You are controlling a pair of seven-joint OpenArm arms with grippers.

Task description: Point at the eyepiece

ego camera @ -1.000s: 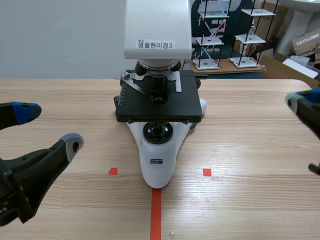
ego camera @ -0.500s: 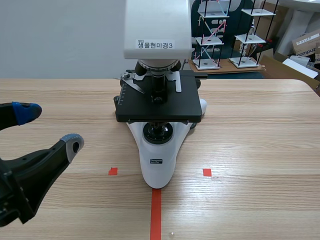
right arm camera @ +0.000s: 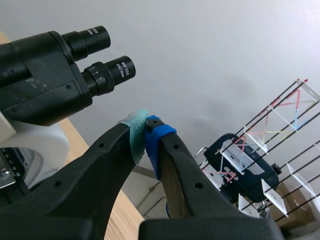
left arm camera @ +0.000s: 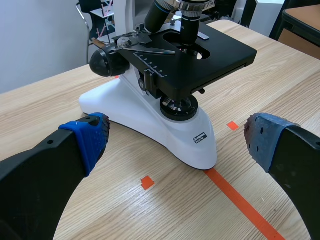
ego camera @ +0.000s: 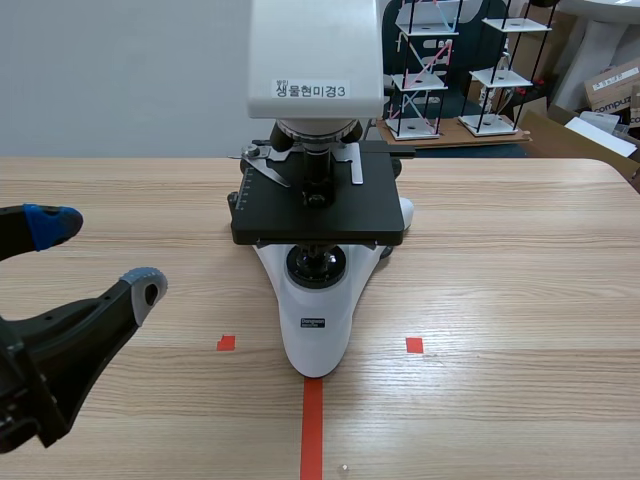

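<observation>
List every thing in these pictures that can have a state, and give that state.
eyepieces: uncapped, untouched.
right gripper: shut, tips near the eyepieces, not touching.
left gripper: open, holding nothing.
microscope: upright on the table.
stage: no slide visible.

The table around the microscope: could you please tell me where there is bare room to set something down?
The widest bare patch is the tabletop right of the microscope, out to the table's right edge. The strip near the red tape line is bare too. Left of the microscope is tighter: the open left gripper sits over that side.
</observation>
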